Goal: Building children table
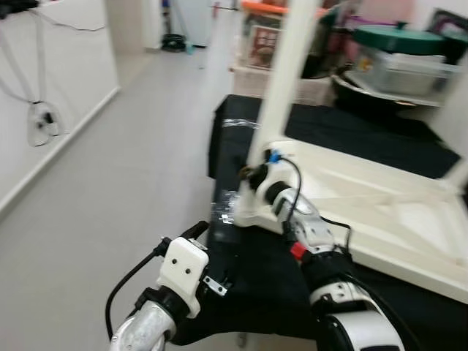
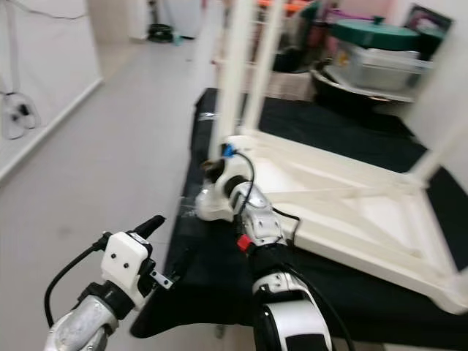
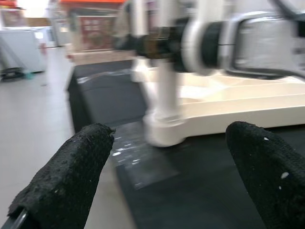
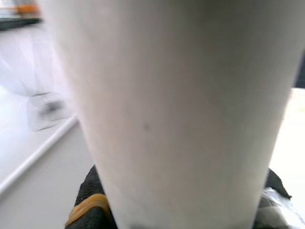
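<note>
Cream tabletop [image 1: 380, 212] lies upside down on a black cloth [image 1: 351, 131] over a low counter. One cream leg [image 1: 289, 73] stands upright at its near-left corner; head views blurred.

Right gripper [image 1: 256, 175] is at the base of that leg. Right wrist view: leg [image 4: 176, 109] fills the frame at very close range, black fingertips [image 4: 95, 191] showing either side of it, so the gripper is closed around the leg. A yellow band sits on one fingertip.

Left gripper [image 1: 194, 232] hovers at the counter's near-left edge, apart from the tabletop. Left wrist view: both fingers [image 3: 66, 176] spread wide with nothing between; ahead, the leg's foot and tabletop corner, plus a clear plastic scrap [image 3: 138, 162] on the cloth.

Behind the counter: a green-lidded tub [image 1: 402, 55] and a red printed box [image 1: 263, 44]; writing unreadable. Grey floor [image 1: 110, 190] to the left.
</note>
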`<state>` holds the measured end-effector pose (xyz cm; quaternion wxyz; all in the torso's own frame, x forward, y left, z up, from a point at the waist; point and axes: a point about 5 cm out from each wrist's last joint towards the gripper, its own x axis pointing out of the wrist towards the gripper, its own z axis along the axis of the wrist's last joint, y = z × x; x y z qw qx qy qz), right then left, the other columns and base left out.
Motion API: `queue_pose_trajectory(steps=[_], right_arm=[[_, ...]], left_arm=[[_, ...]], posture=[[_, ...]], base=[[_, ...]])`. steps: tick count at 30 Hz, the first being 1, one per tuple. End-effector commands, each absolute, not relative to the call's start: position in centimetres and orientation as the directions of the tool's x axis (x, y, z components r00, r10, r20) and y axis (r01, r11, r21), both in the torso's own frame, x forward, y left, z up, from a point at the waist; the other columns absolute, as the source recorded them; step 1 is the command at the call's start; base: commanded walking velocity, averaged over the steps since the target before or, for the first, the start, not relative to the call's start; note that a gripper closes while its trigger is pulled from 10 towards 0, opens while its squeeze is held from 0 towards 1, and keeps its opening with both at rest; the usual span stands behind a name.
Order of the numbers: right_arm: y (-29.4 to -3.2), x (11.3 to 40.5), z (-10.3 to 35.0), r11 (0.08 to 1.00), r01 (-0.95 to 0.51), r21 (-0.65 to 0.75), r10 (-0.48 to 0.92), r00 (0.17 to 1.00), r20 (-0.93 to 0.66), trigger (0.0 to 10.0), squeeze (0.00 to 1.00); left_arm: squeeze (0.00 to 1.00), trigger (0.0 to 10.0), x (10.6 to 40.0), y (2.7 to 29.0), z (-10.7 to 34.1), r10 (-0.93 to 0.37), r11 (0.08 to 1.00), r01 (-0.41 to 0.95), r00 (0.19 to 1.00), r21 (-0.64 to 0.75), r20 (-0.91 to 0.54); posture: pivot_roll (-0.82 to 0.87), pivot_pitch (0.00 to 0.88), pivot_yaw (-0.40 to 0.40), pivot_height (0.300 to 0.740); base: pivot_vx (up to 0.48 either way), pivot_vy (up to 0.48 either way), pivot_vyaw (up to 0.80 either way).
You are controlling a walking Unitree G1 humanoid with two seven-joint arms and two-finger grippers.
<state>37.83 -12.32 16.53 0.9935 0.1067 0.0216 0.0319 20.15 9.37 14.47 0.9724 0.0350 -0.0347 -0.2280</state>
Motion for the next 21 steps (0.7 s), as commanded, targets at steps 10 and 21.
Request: queue_pose_trajectory(steps=[10, 21], right_arm=[[-8.7, 35.3, 14.4, 0.879, 0.177, 0.443, -0.109, 0.978, -0.175, 10.0, 0.00], [-11.0, 37.1, 17.5, 0.895, -0.243, 0.375, 0.224, 0.970, 0.092, 10.0, 0.00]], left_arm=[[0.00, 10.0, 20.4, 9.5, 14.5, -0.443, 0.894, 0.439, 0.895, 0.087, 0.043], [0.00, 10.0, 20.6, 9.7, 14.5, -0.430, 0.901, 0.425, 0.901, 0.085, 0.052]], posture=[[0.14, 0.055, -0.131, 0.740], [0.12, 0.047, -0.127, 0.740]], base=[[0.000, 0.000, 0.00], [0.000, 0.000, 0.00]])
